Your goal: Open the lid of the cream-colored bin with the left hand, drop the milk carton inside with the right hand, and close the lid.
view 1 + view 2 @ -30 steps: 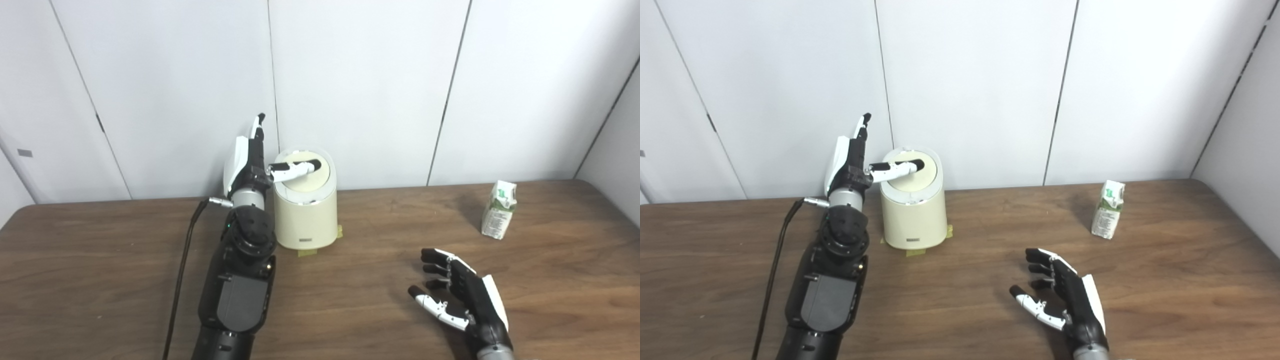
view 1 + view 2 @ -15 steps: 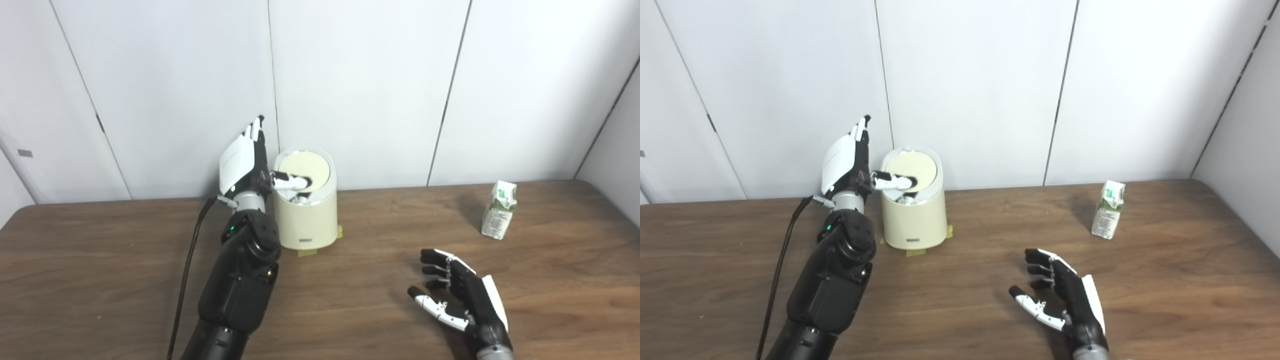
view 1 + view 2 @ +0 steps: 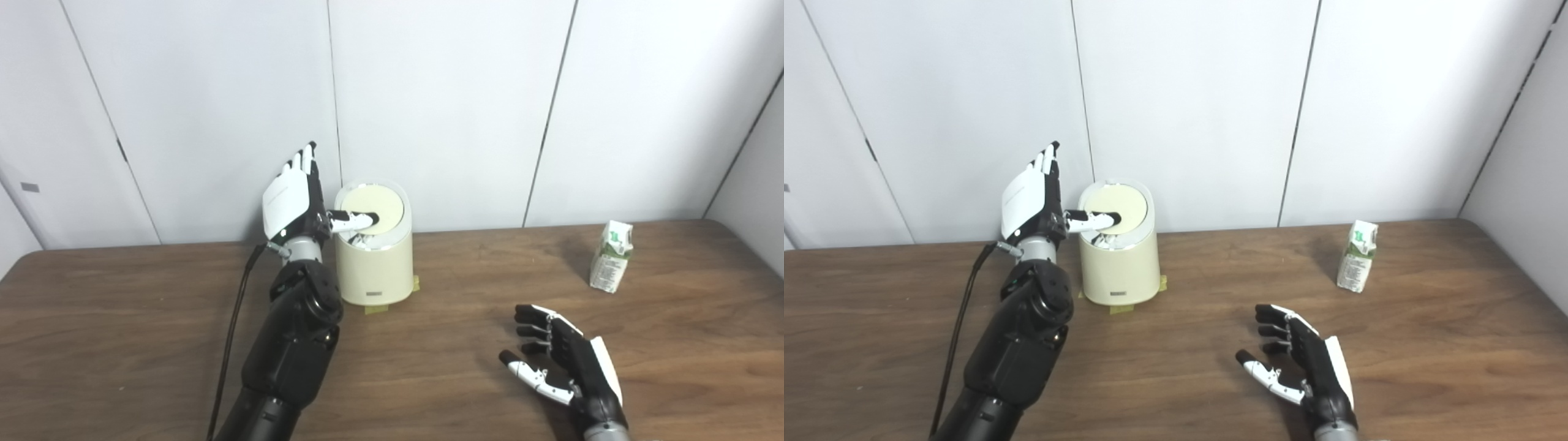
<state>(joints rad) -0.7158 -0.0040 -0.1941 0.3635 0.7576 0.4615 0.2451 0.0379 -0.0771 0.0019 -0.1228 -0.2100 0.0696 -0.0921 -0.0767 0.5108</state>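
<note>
The cream-colored bin stands at the back of the table, left of centre. Its round lid is shut, with my thumb reflected in the front rim. My left hand is beside the bin's left side, fingers straight up and spread, thumb reaching across onto the lid. It holds nothing. The white and green milk carton stands upright at the far right. My right hand rests open, low over the table near the front, well short of the carton.
The wooden table runs to the white panelled wall behind the bin. A black cable hangs along the left arm. Bits of yellow tape mark the bin's foot.
My left hand has turned its white back toward me and drawn slightly left and down. The thumb has pulled back toward the lid's front edge, and the lid is still shut. The right hand stayed still.
</note>
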